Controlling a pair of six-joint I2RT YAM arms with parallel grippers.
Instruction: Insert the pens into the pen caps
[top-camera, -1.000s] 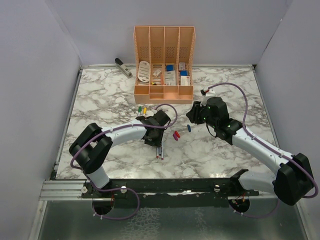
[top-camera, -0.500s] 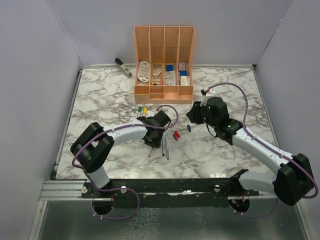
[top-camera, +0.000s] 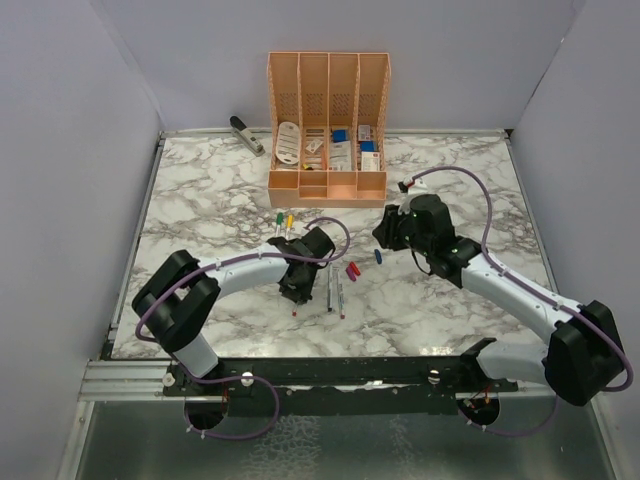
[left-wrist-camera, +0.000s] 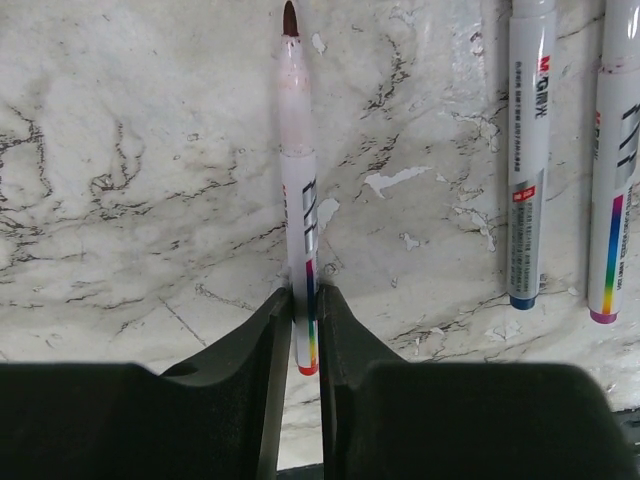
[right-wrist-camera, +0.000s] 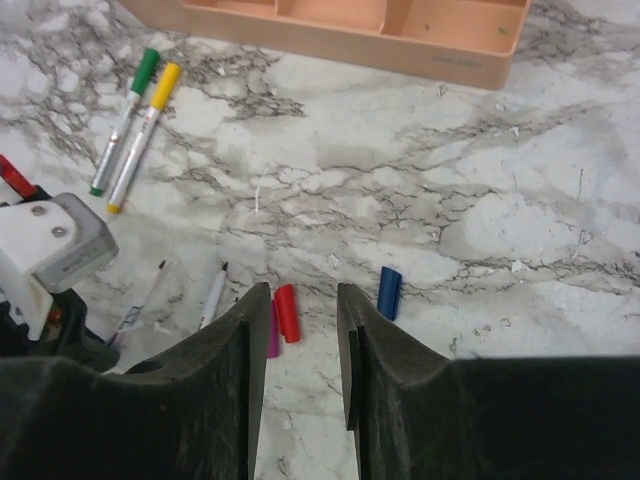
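Observation:
My left gripper (top-camera: 296, 283) (left-wrist-camera: 305, 295) is shut on a white pen (left-wrist-camera: 298, 190) with a dark red tip, held by its rear end just above the marble. Two more uncapped pens (left-wrist-camera: 527, 150) (top-camera: 335, 292) lie side by side to its right. My right gripper (top-camera: 386, 232) (right-wrist-camera: 301, 295) is open and empty, hovering over the loose caps: red cap (right-wrist-camera: 287, 312), purple cap (right-wrist-camera: 272, 335) beside it, blue cap (right-wrist-camera: 389, 292) to the right. The red and purple caps (top-camera: 352, 270) and the blue cap (top-camera: 378, 255) also show from above. Two pens wearing a green cap (right-wrist-camera: 146, 68) and a yellow cap (right-wrist-camera: 167, 78) lie further left.
A peach organiser (top-camera: 327, 185) (right-wrist-camera: 420, 45) stands at the back centre. A grey stapler (top-camera: 243, 133) lies at the back left. The left arm's wrist (right-wrist-camera: 50, 250) shows at the left of the right wrist view. Grey walls enclose the marble table (top-camera: 200, 200).
My left gripper has moved left and toward the near edge with the red-tipped pen in it, leaving two pens lying to its right. The right arm has barely moved.

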